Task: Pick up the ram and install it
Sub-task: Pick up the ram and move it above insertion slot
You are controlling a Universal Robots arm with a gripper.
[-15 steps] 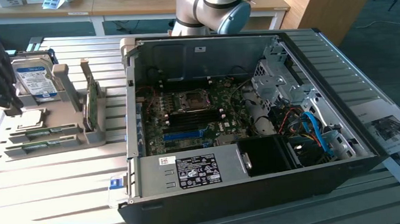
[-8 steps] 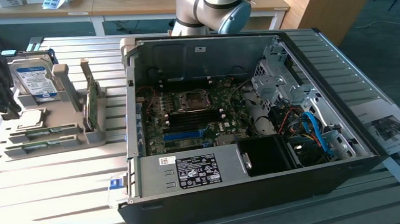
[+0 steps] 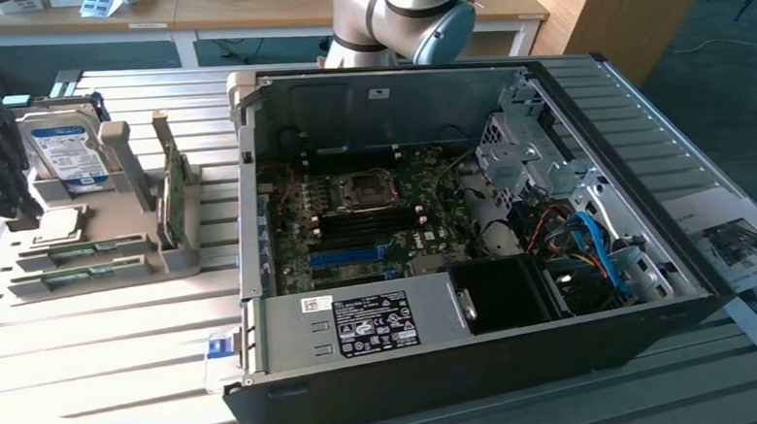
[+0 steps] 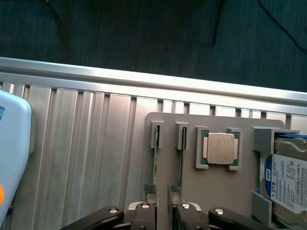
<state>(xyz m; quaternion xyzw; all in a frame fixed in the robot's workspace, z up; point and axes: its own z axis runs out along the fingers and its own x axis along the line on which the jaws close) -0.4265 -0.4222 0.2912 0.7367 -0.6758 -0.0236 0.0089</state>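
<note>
My gripper (image 4: 161, 190) hangs over the grey parts holder (image 4: 216, 191) with its jaws apart and nothing clamped between them; bare holder surface shows in the gap. One of my fingertips (image 4: 149, 191) lines up with the end of the ram (image 4: 156, 160), the other with the end of a second stick (image 4: 181, 160) in the next slot. I cannot tell whether either pad touches a stick.

The ram stands on its long edge in its slot, so from my wrist I see only its thin green top edge. Its long axis runs straight from the slot's end bracket toward my fingers, parallel to the second stick.

In the exterior view the ram (image 3: 78, 279) lies in the holder's nearest slot, its length running across that view's left and right, one end toward the open computer case (image 3: 490, 362). The second stick (image 3: 89, 250) sits just behind it, then the processor (image 3: 61, 224) and the hard drive (image 3: 67, 151), which leans back. An expansion card (image 3: 171, 194) stands at the holder's end nearest the case. My arm (image 3: 401, 16) rises behind the case, above the motherboard (image 3: 366, 222).
</note>
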